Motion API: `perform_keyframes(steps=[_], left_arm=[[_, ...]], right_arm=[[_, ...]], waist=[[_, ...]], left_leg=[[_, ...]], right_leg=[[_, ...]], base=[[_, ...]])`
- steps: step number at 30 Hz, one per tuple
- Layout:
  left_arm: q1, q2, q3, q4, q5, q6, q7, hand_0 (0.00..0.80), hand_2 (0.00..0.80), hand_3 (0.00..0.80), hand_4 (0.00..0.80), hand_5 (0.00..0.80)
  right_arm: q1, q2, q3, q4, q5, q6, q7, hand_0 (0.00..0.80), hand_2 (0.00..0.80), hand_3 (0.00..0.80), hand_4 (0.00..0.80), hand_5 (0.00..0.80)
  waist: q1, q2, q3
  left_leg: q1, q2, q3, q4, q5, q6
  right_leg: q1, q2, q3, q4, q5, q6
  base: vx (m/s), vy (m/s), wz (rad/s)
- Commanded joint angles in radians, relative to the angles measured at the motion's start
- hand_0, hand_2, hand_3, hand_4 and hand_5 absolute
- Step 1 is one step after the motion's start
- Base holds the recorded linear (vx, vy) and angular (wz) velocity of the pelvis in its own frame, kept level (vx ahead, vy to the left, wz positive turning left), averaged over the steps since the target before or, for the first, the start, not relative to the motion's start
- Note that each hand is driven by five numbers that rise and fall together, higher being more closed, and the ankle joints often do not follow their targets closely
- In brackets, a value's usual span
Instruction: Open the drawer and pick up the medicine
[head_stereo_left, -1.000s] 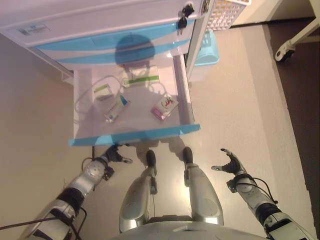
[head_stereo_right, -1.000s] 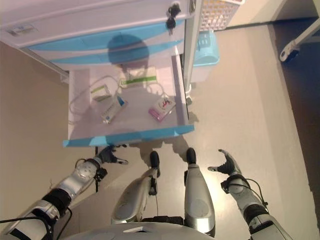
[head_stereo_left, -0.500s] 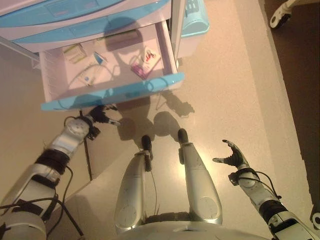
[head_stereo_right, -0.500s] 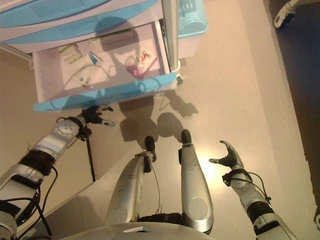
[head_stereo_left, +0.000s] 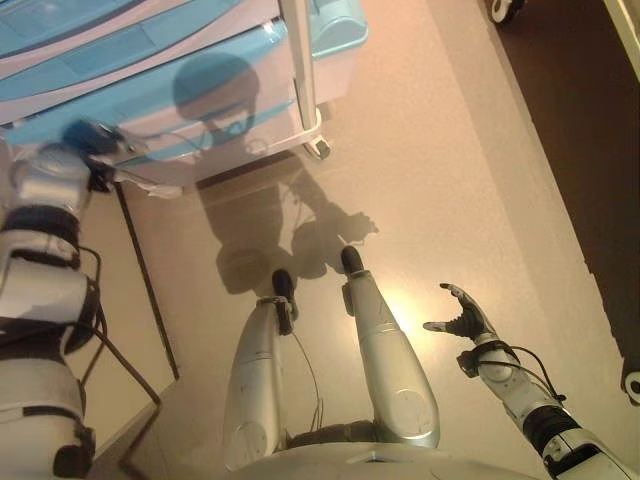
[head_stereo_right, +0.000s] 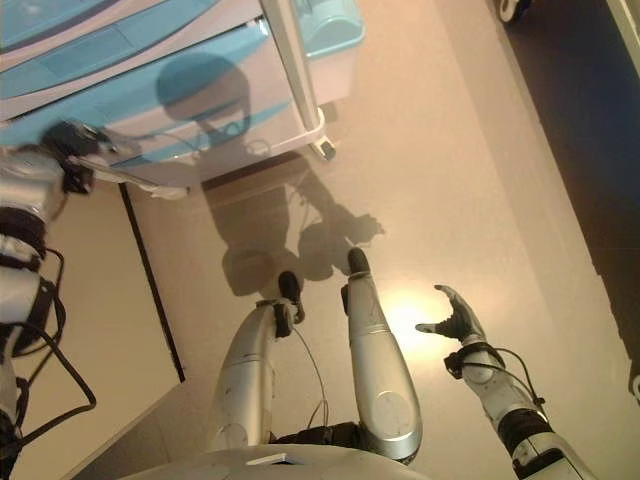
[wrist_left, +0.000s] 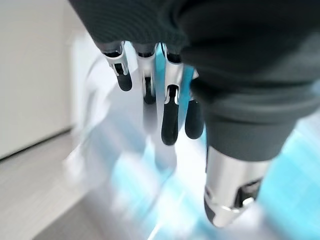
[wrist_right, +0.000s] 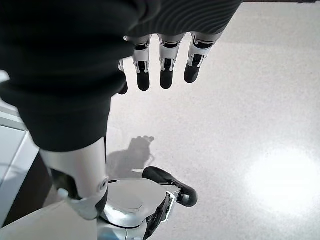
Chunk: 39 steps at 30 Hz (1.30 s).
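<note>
The white cabinet (head_stereo_left: 150, 40) with light-blue fronts fills the upper left of the eye views. Its lowest blue drawer front (head_stereo_left: 190, 100) faces me, and the inside of the drawer and the medicine boxes are hidden from here. My left hand (head_stereo_left: 88, 138) is raised at the left end of that front, fingers straight and relaxed, holding nothing. In the left wrist view the left hand (wrist_left: 170, 110) hangs over a blurred blue and white surface. My right hand (head_stereo_left: 465, 322) hovers open above the floor at the lower right, far from the cabinet, and the right wrist view shows it (wrist_right: 150, 70) empty.
A light-blue bin (head_stereo_left: 335, 25) hangs on the cabinet's right side above a caster (head_stereo_left: 320, 150). A beige wall stands at the left. Darker flooring runs along the right, with another wheel (head_stereo_left: 505, 10) at the top right.
The camera has moved, so the cabinet has slid up and left and the drawer has been pushed shut, so its inside has gone out of sight. My left hand has risen to the drawer front. The right hand has barely moved.
</note>
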Motion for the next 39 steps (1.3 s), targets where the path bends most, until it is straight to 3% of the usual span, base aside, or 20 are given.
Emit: perform_keyframes(steps=[1, 5, 9, 12, 15, 20, 26, 30, 34, 39], left_arm=[[-0.049, 0.110, 0.078, -0.021, -0.018, -0.132, 0.197, 0.000, 0.000, 0.000, 0.000, 0.000], [0.012, 0.069, 0.103, -0.075, -0.029, -0.130, 0.154, 0.000, 0.000, 0.000, 0.000, 0.000], [0.147, 0.017, 0.140, -0.200, -0.103, -0.195, 0.081, 0.000, 0.000, 0.000, 0.000, 0.000], [0.306, -0.045, 0.198, -0.343, -0.190, -0.248, 0.035, 0.000, 0.000, 0.000, 0.000, 0.000], [0.562, -0.150, 0.255, -0.495, -0.208, -0.337, -0.035, 0.000, 0.000, 0.000, 0.000, 0.000], [0.877, -0.314, 0.305, -0.574, -0.192, -0.402, -0.134, 0.000, 0.000, 0.000, 0.000, 0.000], [1.079, -0.446, 0.343, -0.489, -0.127, -0.414, -0.121, 0.000, 0.000, 0.000, 0.000, 0.000], [1.153, -0.515, 0.317, -0.367, -0.031, -0.425, -0.136, 0.000, 0.000, 0.000, 0.000, 0.000], [1.207, -0.573, 0.335, -0.233, -0.069, -0.418, -0.187, 0.000, 0.000, 0.000, 0.000, 0.000], [1.203, -0.636, 0.345, -0.058, -0.095, -0.398, -0.255, 0.000, 0.000, 0.000, 0.000, 0.000]], right_arm=[[0.047, -0.001, 0.044, -0.015, 0.023, -0.045, -0.024, 0.000, 0.000, 0.000, 0.000, 0.000], [0.038, 0.011, 0.054, -0.018, 0.020, -0.041, -0.032, 0.000, 0.000, 0.000, 0.000, 0.000], [0.026, 0.035, 0.042, -0.027, 0.023, -0.027, -0.035, 0.000, 0.000, 0.000, 0.000, 0.000], [0.026, 0.057, 0.025, -0.019, 0.021, -0.025, -0.038, 0.000, 0.000, 0.000, 0.000, 0.000], [0.030, 0.086, -0.018, 0.003, 0.019, -0.023, -0.034, 0.000, 0.000, 0.000, 0.000, 0.000], [0.070, 0.108, -0.083, 0.029, 0.000, -0.024, 0.006, 0.000, 0.000, 0.000, 0.000, 0.000], [0.113, 0.135, -0.134, 0.117, -0.036, -0.044, 0.061, 0.000, 0.000, 0.000, 0.000, 0.000], [0.132, 0.168, -0.162, 0.198, -0.028, -0.037, 0.060, 0.000, 0.000, 0.000, 0.000, 0.000], [0.144, 0.211, -0.163, 0.262, -0.017, -0.062, 0.167, 0.000, 0.000, 0.000, 0.000, 0.000], [0.116, 0.275, -0.179, 0.396, 0.119, -0.011, 0.356, 0.000, 0.000, 0.000, 0.000, 0.000]], waist=[[-0.027, -0.023, -0.060], [-0.017, -0.026, -0.061], [0.007, -0.021, -0.061], [0.035, -0.015, -0.066], [0.083, -0.004, -0.083], [0.140, 0.004, -0.136], [0.179, 0.012, -0.241], [0.198, 0.011, -0.314], [0.215, -0.001, -0.381], [0.236, -0.023, -0.436]], left_leg=[[0.068, -0.066, 0.059, -0.038, -0.102, 0.122], [0.074, -0.067, 0.058, -0.064, -0.093, 0.123], [0.114, -0.068, 0.054, -0.114, -0.081, 0.124], [0.153, -0.073, 0.040, -0.149, -0.072, 0.121], [0.216, -0.083, 0.011, -0.201, -0.056, 0.113], [0.336, -0.095, -0.032, -0.301, -0.018, 0.093], [0.483, -0.087, -0.068, -0.458, 0.039, 0.062], [0.553, -0.077, -0.084, -0.543, 0.070, 0.045], [0.615, -0.071, -0.093, -0.622, 0.092, 0.032], [0.673, -0.062, -0.094, -0.701, 0.113, 0.020]], right_leg=[[0.036, 0.042, -0.012, -0.018, -0.038, -0.070], [0.035, 0.050, -0.011, -0.028, -0.033, -0.069], [0.064, 0.055, -0.009, -0.051, -0.031, -0.062], [0.108, 0.040, -0.021, -0.084, -0.025, -0.056], [0.187, 0.009, -0.049, -0.143, -0.014, -0.049], [0.336, -0.034, -0.099, -0.250, 0.005, -0.036], [0.518, -0.045, -0.147, -0.420, 0.038, -0.022], [0.595, -0.040, -0.166, -0.502, 0.062, -0.016], [0.663, -0.039, -0.187, -0.585, 0.088, -0.005], [0.723, -0.036, -0.220, -0.653, 0.105, 0.003]], base=[[-0.013, -0.008, -0.03], [-0.039, -0.012, 0.01], [-0.045, -0.054, 0.04], [-0.026, -0.091, 0.07], [0.015, -0.100, 0.01], [0.078, -0.085, 0.18], [0.095, -0.058, 0.28], [0.092, -0.054, 0.23], [0.033, -0.046, 0.20], [0.003, -0.051, 0.11]])
